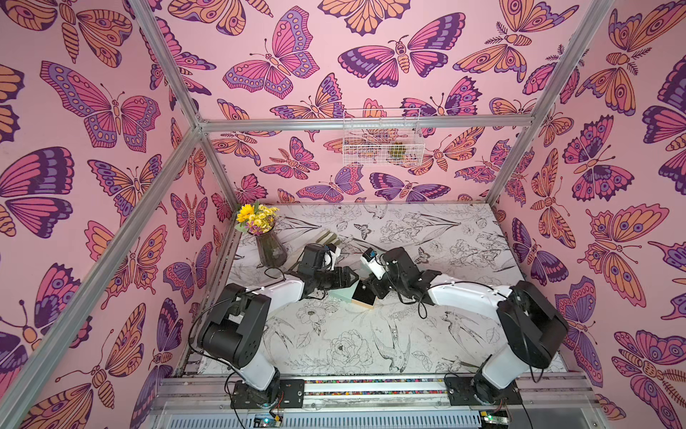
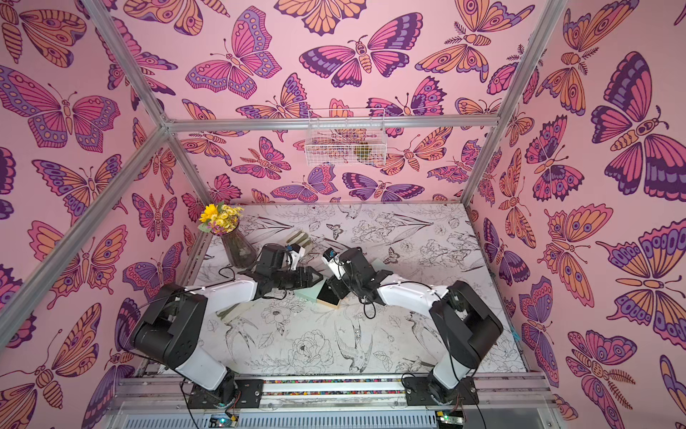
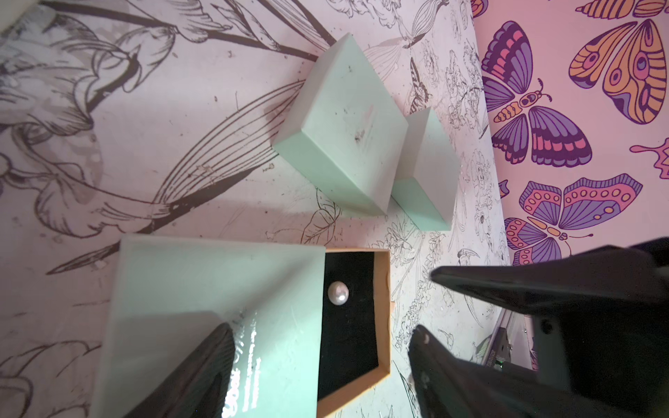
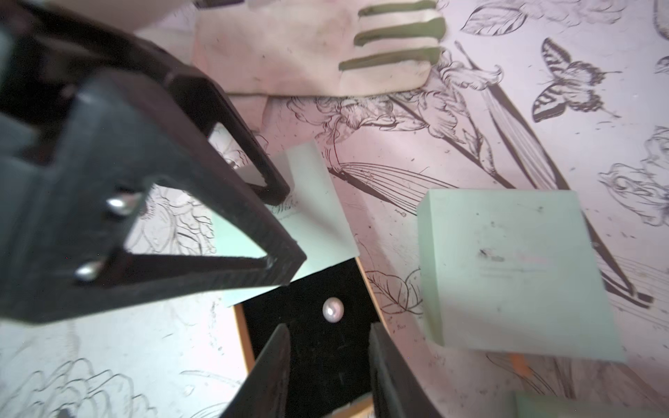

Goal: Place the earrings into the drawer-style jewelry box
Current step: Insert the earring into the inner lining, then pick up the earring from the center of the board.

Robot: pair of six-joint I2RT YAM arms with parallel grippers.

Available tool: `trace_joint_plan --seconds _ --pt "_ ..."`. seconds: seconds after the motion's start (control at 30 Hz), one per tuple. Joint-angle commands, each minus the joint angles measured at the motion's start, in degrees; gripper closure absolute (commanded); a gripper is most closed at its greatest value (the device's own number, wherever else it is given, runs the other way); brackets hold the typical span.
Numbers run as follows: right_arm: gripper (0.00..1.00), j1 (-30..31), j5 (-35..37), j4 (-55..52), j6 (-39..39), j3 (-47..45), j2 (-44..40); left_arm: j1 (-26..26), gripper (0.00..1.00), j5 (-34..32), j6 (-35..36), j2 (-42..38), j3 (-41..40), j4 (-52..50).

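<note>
- Pearl earring, a round white stud, lies on the black lining of the kraft-brown cardboard drawer. The drawer stands pulled out of the mint-green jewelry box sleeve on the flower-printed bench.
- Right gripper hangs over the drawer, jaws parted and empty, with the pearl just beyond its tips. For this stud the placing step looks done.
- Left gripper is spread wide and clasps nothing, one finger above the sleeve and the other past the drawer's rim.
- No second earring shows in any view. A closed mint-green box and a smaller mint-green box sit side by side nearby.
- Next move, as a judgement: raise the right gripper clear. Then either fetch any remaining earring, or steady the sleeve and slide the drawer home gently so the pearl does not roll.
</note>
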Motion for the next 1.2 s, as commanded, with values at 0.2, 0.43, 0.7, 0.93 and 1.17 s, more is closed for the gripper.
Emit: trace_joint_plan --seconds 0.2,0.43,0.7,0.93,1.17 --pt "0.66 -0.35 3.63 -19.42 12.96 -2.22 -8.74 -5.67 0.18 -8.24 0.42 -12.74 -4.81 -7.92" --pt "0.71 -0.32 1.47 -36.06 21.78 -0.84 -11.62 -16.00 0.19 -12.94 -3.55 -17.18 -10.46 -8.43" --pt "0.77 1.61 -4.01 -44.58 26.62 1.04 -7.59 -23.94 0.21 -13.65 -8.01 -15.64 -14.85 -1.08" --pt "0.79 2.82 -6.04 -43.63 28.73 2.04 -3.17 -27.16 0.22 -12.63 -9.81 -10.52 -14.59 4.26" --pt "0.75 3.72 -4.95 -44.36 28.61 3.62 1.03 -27.20 0.22 -13.49 -9.45 -10.65 -15.07 4.65"
